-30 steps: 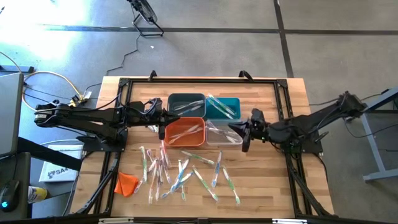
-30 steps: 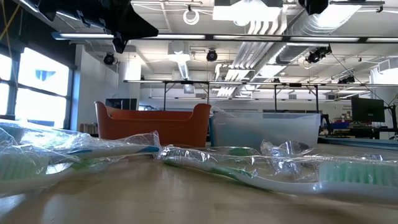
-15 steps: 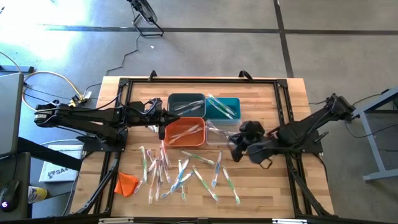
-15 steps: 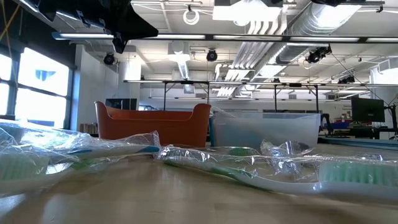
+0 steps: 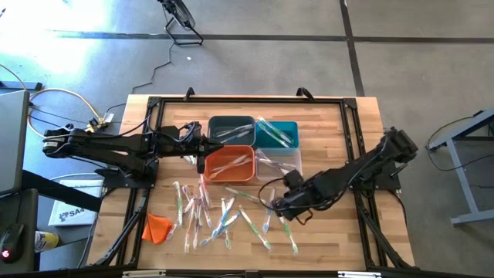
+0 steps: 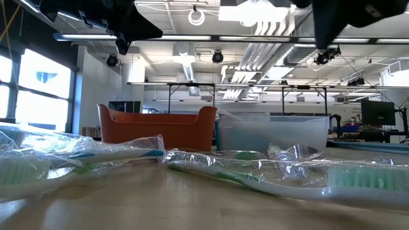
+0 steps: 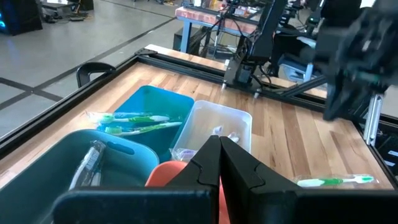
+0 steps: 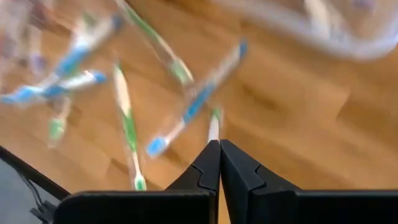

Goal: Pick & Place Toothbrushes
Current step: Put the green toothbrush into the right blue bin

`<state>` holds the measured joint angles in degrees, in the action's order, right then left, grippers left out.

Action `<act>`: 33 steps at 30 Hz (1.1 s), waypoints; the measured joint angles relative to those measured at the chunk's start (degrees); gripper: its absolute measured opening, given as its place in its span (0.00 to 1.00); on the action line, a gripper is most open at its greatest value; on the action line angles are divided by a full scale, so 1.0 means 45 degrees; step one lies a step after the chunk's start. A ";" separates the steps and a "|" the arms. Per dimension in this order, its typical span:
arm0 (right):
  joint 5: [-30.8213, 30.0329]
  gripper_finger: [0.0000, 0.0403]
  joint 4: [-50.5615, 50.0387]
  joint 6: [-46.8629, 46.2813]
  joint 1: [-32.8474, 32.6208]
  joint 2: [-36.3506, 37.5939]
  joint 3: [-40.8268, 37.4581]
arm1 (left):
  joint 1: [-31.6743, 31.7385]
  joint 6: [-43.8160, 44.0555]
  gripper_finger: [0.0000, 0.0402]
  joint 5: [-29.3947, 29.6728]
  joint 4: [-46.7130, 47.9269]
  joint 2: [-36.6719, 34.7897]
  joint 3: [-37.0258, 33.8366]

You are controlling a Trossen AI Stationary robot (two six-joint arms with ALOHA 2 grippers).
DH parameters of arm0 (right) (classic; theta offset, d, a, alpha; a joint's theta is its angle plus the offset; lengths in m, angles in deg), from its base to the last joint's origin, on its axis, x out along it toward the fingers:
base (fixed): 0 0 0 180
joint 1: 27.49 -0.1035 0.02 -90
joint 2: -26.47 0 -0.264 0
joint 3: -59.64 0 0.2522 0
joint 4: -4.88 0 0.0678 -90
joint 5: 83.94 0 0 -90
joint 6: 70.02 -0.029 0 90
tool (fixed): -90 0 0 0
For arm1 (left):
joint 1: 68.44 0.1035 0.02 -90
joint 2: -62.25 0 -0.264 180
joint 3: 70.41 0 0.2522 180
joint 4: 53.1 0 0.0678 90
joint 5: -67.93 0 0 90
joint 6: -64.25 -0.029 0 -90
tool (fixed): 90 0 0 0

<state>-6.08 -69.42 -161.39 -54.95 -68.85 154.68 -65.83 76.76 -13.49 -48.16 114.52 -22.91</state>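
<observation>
Several wrapped toothbrushes (image 5: 224, 215) with white, green and blue handles lie scattered flat on the wooden table near its front edge; they fill the low view's foreground (image 6: 255, 172). My right gripper (image 5: 276, 205) hangs shut above the right part of this scatter, pointing steeply down. In its wrist view the shut fingertips (image 8: 219, 149) stand over a green-and-white toothbrush (image 8: 196, 102), apart from it. My left gripper (image 5: 201, 160) waits shut at the orange bin's left end (image 7: 219, 146). More toothbrushes lie inside the bins.
Four bins stand in a block at the table's middle: dark grey (image 5: 231, 128), teal (image 5: 278, 133), orange (image 5: 229, 164), clear (image 5: 278, 164). An orange cloth lump (image 5: 157, 228) lies near the front left corner. A black frame (image 5: 355, 108) runs around the table top.
My right gripper has swung from beside the clear bin's right end toward the table's near edge, sinking a good way. It has tipped from nearly level to pointing steeply down over the loose toothbrushes, rolling as it went. It stays shut.
</observation>
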 joint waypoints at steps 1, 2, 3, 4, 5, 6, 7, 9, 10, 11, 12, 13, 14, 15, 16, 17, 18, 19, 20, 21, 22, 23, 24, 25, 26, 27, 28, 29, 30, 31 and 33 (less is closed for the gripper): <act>0.0426 0.01 0.0044 -0.0342 -0.0057 -0.0226 0.0000 | 0.0000 0.0000 0.00 0.0000 0.0001 0.0000 0.0000; 0.0823 0.01 0.0127 -0.0617 -0.0115 -0.0428 -0.0005 | 0.0000 0.0000 0.00 0.0000 0.0014 0.0000 0.0000; 0.1185 0.01 0.0238 -0.0826 -0.0184 -0.0600 -0.0005 | 0.0000 -0.0004 0.00 0.0000 0.0068 0.0000 0.0000; 0.1565 0.01 0.0425 -0.1037 -0.0290 -0.0777 -0.0005 | 0.0000 -0.0030 0.00 0.0000 0.0155 0.0000 0.0000; 0.1902 0.01 0.0642 -0.1167 -0.0386 -0.0923 -0.0005 | 0.0000 -0.0049 0.00 0.0000 0.0268 0.0000 0.0000; 0.2208 0.01 0.0874 -0.1305 -0.0497 -0.1068 -0.0005 | 0.0000 -0.0049 0.00 0.0000 0.0402 0.0000 0.0000; 0.2429 0.01 0.1113 -0.1391 -0.0591 -0.1211 -0.0005 | 0.0000 -0.0049 0.00 0.0000 0.0517 0.0000 0.0000; 0.2668 0.01 0.1705 -0.1417 -0.0821 -0.1459 -0.0005 | 0.0000 -0.0049 0.00 0.0000 0.0713 0.0000 0.0000; 0.2780 0.01 0.1950 -0.1430 -0.0936 -0.1555 -0.0005 | 0.0000 -0.0049 0.00 -0.0004 0.0771 0.0000 0.0000; 0.2833 0.01 0.2215 -0.1462 -0.1037 -0.1647 -0.0005 | 0.0000 -0.0049 0.00 -0.0019 0.0781 0.0000 0.0000; 0.2841 0.01 0.2441 -0.1543 -0.1116 -0.1723 -0.0005 | 0.0000 -0.0049 0.00 -0.0024 0.0799 0.0000 0.0000; 0.2893 0.01 0.2575 -0.1678 -0.1219 -0.1778 0.0000 | 0.0000 -0.0053 0.00 -0.0024 0.0836 0.0000 0.0000; 0.2933 0.01 0.2601 -0.1781 -0.1301 -0.1820 -0.0005 | 0.0000 -0.0078 0.00 -0.0023 0.0871 0.0000 0.0000; 0.2951 0.01 0.2591 -0.1895 -0.1372 -0.1828 -0.0005 | 0.0000 -0.0097 0.00 -0.0024 0.0873 0.0000 0.0000; 0.2959 0.01 0.2548 -0.2025 -0.1434 -0.1828 -0.0005 | 0.0000 -0.0096 0.00 -0.0024 0.0865 0.0000 0.0000; 0.2987 0.01 0.2528 -0.2135 -0.1488 -0.1828 -0.0002 | 0.0000 -0.0092 0.00 -0.0024 0.0865 0.0000 0.0000; 0.2996 0.01 0.2516 -0.2217 -0.1535 -0.1828 -0.0002 | 0.0000 -0.0088 0.00 -0.0024 0.0869 -0.0002 0.0000; 0.3019 0.01 0.2476 -0.2284 -0.1574 -0.1828 -0.0005 | 0.0000 -0.0092 0.00 -0.0024 0.0887 0.0000 0.0000; 0.3054 0.01 0.2458 -0.2325 -0.1597 -0.1828 -0.0005 | 0.0000 -0.0112 0.00 -0.0024 0.0914 0.0000 0.0000; 0.3107 0.01 0.2475 -0.2349 -0.1650 -0.1828 -0.0004 | 0.0000 -0.0149 0.00 -0.0019 0.0950 -0.0002 0.0000; 0.3115 0.01 0.2474 -0.2361 -0.1687 -0.1828 -0.0005 | 0.0000 -0.0155 0.00 -0.0019 0.0964 0.0000 0.0000; 0.3070 0.01 0.2461 -0.2361 -0.1734 -0.1828 -0.0005 | 0.0000 -0.0155 0.00 -0.0019 0.0967 0.0000 0.0000; 0.3000 0.01 0.2446 -0.2363 -0.1749 -0.1828 -0.0005 | 0.0000 -0.0155 0.00 -0.0019 0.0967 0.0000 0.0000; 0.2929 0.01 0.2420 -0.2378 -0.1754 -0.1828 -0.0005 | 0.0000 -0.0151 0.00 -0.0015 0.0962 -0.0001 0.0000; 0.2883 0.01 0.2317 -0.2430 -0.1750 -0.1828 -0.0005 | 0.0000 -0.0151 0.00 -0.0015 0.0967 0.0000 0.0000; 0.2880 0.02 0.2213 -0.2453 -0.1746 -0.1828 -0.0005 | 0.0000 -0.0151 0.00 -0.0015 0.0967 0.0000 0.0000; 0.2839 0.03 0.2121 -0.2450 -0.1736 -0.1828 -0.0005 | 0.0000 -0.0151 0.00 -0.0015 0.0967 -0.0002 0.0000; 0.2831 0.05 0.2061 -0.2439 -0.1730 -0.1828 -0.0005 | 0.0000 -0.0151 0.00 -0.0015 0.0962 0.0000 0.0000; 0.2825 0.07 0.2029 -0.2423 -0.1722 -0.1828 -0.0005 | 0.0000 -0.0151 0.00 -0.0015 0.0967 -0.0001 0.0000; 0.2811 0.10 0.1956 -0.2419 -0.1720 -0.1828 -0.0005 | 0.0000 -0.0151 0.00 -0.0015 0.0967 0.0000 0.0000; 0.2793 0.17 0.1846 -0.2417 -0.1732 -0.1828 -0.0061 | 0.0000 -0.0151 0.00 -0.0015 0.0967 0.0000 0.0000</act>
<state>6.49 -61.12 -172.27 -62.74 -77.08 154.41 -65.83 76.08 -13.56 -43.81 114.52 -22.91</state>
